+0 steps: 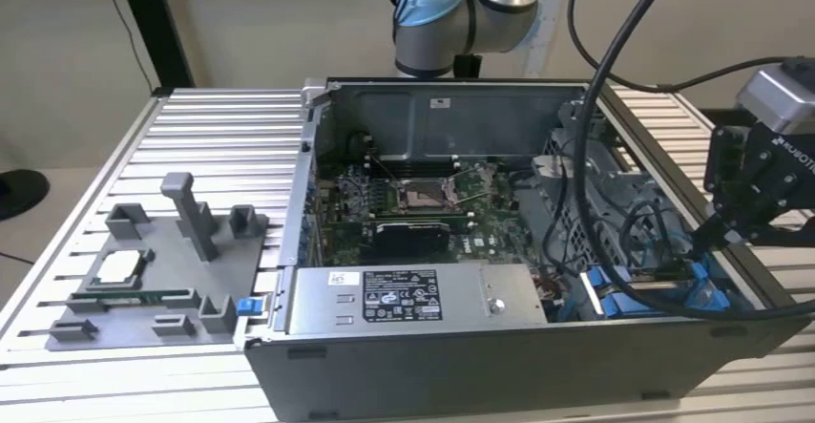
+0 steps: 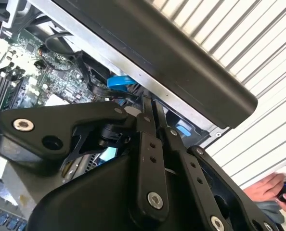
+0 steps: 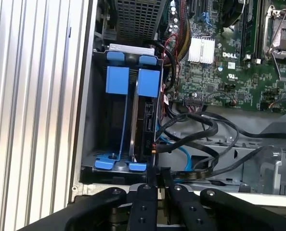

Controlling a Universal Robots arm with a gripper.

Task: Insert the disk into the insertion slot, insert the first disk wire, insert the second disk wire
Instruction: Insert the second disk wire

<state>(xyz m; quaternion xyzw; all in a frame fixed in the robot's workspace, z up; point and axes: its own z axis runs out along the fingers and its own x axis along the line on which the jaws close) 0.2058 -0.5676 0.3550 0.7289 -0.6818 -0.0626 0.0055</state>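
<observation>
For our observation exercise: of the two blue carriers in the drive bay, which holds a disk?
The carrier nearer the motherboard: the disk fills it, while the carrier by the case wall frames empty space.

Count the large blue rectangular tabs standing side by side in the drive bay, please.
2. In the first wrist view, one blue tab sits toward the case wall, and the second blue tab is right beside it, nearer the motherboard. Others may be hidden deeper in the bay.

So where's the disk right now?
In the first wrist view the disk stands on edge inside the insertion slot, between blue rails, beside the black and blue cables, just beyond the claw.
</observation>
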